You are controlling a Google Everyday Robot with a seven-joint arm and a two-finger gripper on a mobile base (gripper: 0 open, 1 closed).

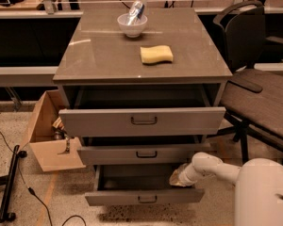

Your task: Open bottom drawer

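The grey cabinet point(141, 65) has three drawers, all pulled out. The bottom drawer point(144, 197) is the lowest one, a flat grey front with a small dark bar handle point(146, 199) at its centre; it stands out furthest and its dark inside shows. The middle drawer point(141, 153) and the top drawer point(141, 121) are out by less. My gripper point(177, 179), at the end of the white arm point(212, 166), sits at the bottom drawer's right inner side, just behind its front panel.
A white bowl point(132, 25) holding a can and a yellow sponge point(156, 54) lie on the cabinet top. An open cardboard box point(49, 131) and a black stand with cable point(12, 182) are on the floor at left. A dark chair point(259, 93) stands at right.
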